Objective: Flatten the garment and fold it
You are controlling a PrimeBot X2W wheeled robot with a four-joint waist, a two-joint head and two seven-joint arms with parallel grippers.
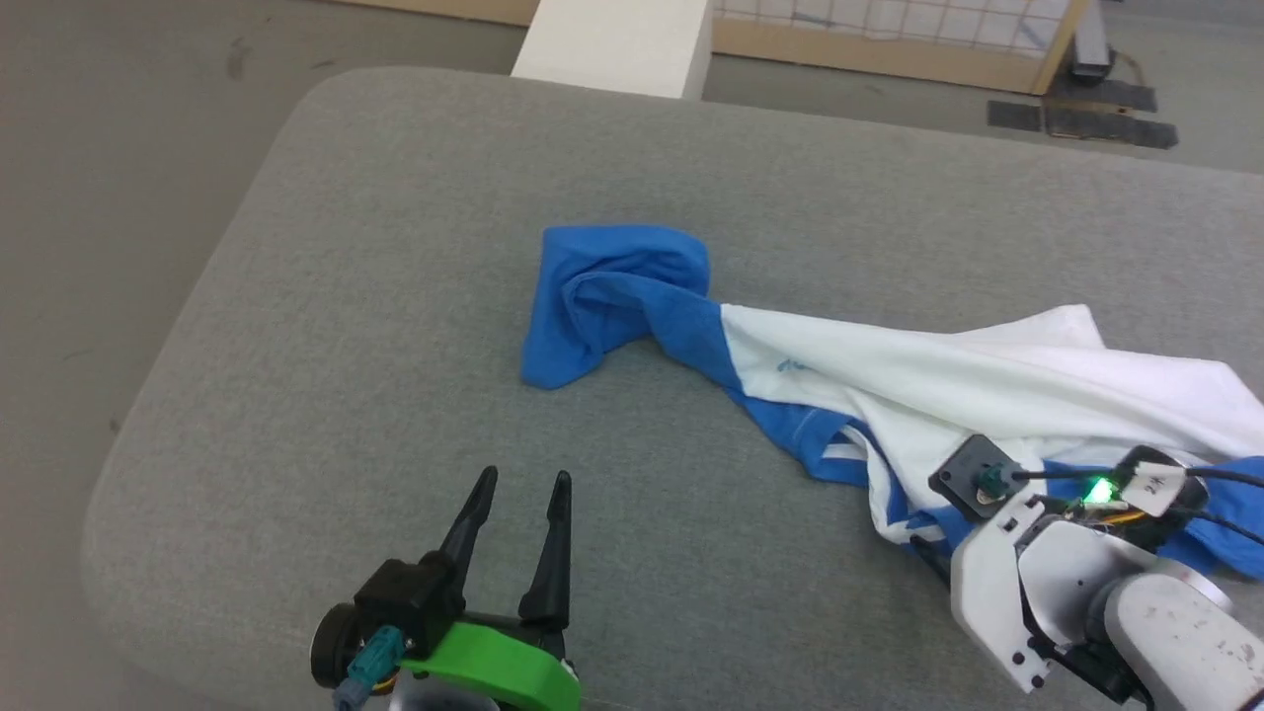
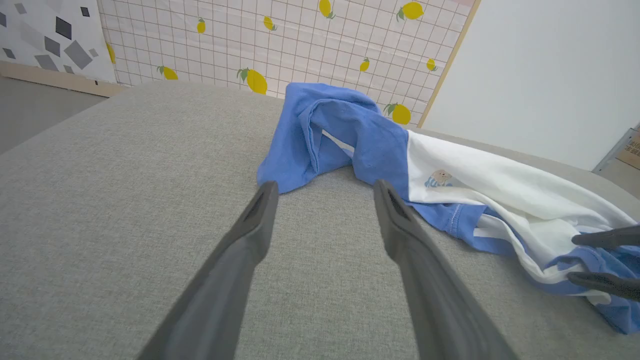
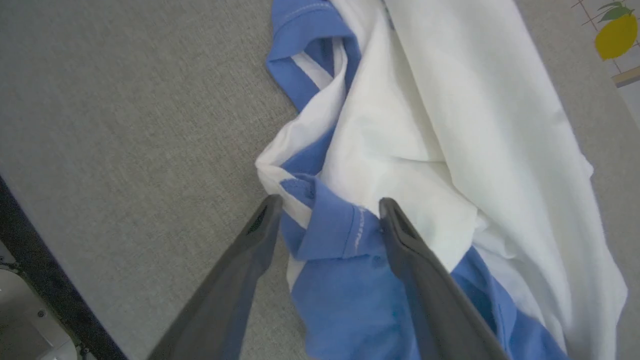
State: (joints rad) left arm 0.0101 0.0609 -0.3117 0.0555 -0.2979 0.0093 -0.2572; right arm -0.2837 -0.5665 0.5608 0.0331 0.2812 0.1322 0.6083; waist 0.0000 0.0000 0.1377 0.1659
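Observation:
The garment [image 1: 938, 375] lies crumpled on the grey padded table [image 1: 395, 296], white body twisted, one blue sleeve [image 1: 612, 296] bunched at its left end. A small bear patch [image 2: 441, 176] shows on the white part. My left gripper [image 1: 524, 477] stands open over bare table, short of the sleeve, with nothing between its fingers. My right arm [image 1: 1066, 583] reaches over the garment's near right end. There my right gripper [image 3: 330, 201] is open, its fingers astride a blue hemmed fold [image 3: 340, 230]. The left wrist view catches both right fingertips [image 2: 580, 240] at the blue edge.
The table's rounded left and front edges drop to a grey floor [image 1: 118, 148]. A white block [image 1: 617, 39] stands behind the table, and a lemon-patterned panel [image 2: 300, 40] beyond it. Bare grey padding spreads left and in front of the garment.

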